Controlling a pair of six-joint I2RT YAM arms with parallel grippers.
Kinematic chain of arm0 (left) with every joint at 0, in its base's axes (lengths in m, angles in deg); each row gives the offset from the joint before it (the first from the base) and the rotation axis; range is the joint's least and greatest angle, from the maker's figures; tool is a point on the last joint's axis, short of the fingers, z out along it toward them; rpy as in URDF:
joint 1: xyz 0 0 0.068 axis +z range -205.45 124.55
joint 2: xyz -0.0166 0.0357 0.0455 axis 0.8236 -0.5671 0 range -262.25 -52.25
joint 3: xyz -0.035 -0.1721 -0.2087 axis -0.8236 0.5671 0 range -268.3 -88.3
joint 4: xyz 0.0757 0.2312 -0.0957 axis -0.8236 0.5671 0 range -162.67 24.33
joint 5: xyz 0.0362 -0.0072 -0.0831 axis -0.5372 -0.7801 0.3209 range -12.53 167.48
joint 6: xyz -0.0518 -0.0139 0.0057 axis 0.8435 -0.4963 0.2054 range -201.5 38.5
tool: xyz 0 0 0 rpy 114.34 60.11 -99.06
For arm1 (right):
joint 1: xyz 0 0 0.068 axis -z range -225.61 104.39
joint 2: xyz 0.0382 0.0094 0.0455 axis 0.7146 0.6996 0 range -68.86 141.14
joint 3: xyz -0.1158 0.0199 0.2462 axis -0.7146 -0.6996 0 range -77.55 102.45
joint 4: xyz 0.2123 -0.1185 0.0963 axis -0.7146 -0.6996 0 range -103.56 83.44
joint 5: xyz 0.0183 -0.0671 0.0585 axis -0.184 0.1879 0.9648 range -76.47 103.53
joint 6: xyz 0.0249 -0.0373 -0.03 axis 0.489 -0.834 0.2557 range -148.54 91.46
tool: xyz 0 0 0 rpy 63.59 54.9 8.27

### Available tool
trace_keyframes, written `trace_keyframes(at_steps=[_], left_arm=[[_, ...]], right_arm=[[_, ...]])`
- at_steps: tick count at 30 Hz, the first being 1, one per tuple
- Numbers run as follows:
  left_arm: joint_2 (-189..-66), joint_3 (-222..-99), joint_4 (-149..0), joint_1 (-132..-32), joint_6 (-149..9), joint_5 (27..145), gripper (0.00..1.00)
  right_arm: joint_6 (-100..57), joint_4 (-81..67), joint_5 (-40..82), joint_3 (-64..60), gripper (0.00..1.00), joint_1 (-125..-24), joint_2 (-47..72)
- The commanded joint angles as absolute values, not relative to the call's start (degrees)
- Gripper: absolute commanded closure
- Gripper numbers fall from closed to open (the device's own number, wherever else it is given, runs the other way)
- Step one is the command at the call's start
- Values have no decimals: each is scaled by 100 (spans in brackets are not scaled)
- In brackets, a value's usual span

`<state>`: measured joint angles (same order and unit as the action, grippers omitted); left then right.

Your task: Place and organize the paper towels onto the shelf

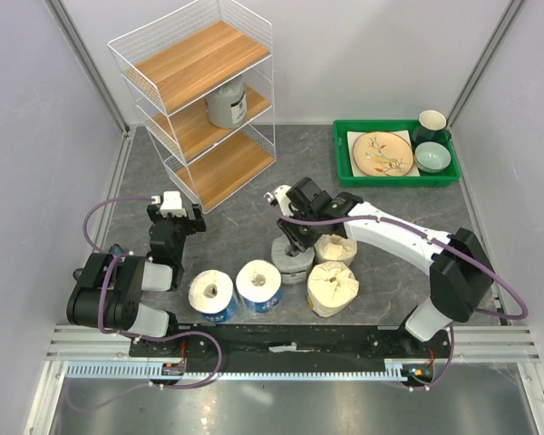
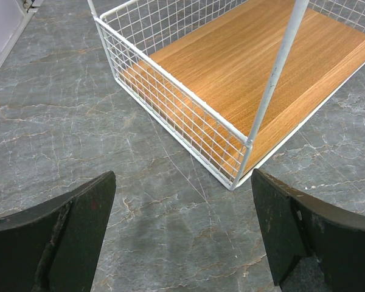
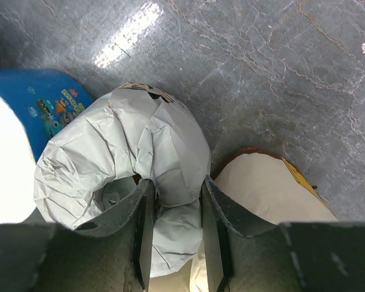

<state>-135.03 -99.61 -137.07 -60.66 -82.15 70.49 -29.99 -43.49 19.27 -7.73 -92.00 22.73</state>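
Observation:
The white wire shelf (image 1: pixel 199 100) stands at the back left; one grey-wrapped roll (image 1: pixel 227 102) sits on its middle tier. My right gripper (image 1: pixel 295 240) is shut on the wall of the other grey-wrapped roll (image 3: pixel 125 167), one finger in its core, one outside; the roll (image 1: pixel 288 260) rests on the table. Two blue-wrapped rolls (image 1: pixel 212 294) (image 1: pixel 258 285) and two cream rolls (image 1: pixel 335 249) (image 1: pixel 332 288) stand beside it. My left gripper (image 2: pixel 182 231) is open and empty over bare table, facing the shelf's bottom tier (image 2: pixel 255 67).
A green tray (image 1: pixel 344 163) at the back right holds a plate (image 1: pixel 383 152), a bowl (image 1: pixel 432 157) and a dark cup (image 1: pixel 432 124). In the right wrist view a blue roll (image 3: pixel 30 100) lies left of the grey roll and a cream roll (image 3: pixel 271 188) right.

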Motion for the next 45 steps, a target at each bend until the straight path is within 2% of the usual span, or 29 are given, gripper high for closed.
trace_keyframes(at_steps=[1, 4, 14, 24, 29, 45], left_arm=[[-13495, -10051, -13964, -6055, -8203, 7009, 0], [-13495, -10051, -13964, -6055, -8203, 7009, 0], [-13495, -10051, -13964, -6055, -8203, 7009, 0], [-13495, -10051, -13964, -6055, -8203, 7009, 0], [-13486, -10051, -13955, -6055, -8203, 7009, 0], [-13486, -10051, -13964, -6055, -8203, 7009, 1]], right_arm=[[-2608, -4058, 1952, -303, 78, -9175, 1983], [-2380, -3901, 1644, -83, 82, -9096, 1842], [-1659, -2925, 1424, 735, 81, -8911, 1911], [-455, -1642, 1178, 2236, 81, -8911, 2868], [-183, -1588, 1212, 3045, 81, -8911, 3536], [161, -692, 1204, 3433, 82, -8991, 3906]])
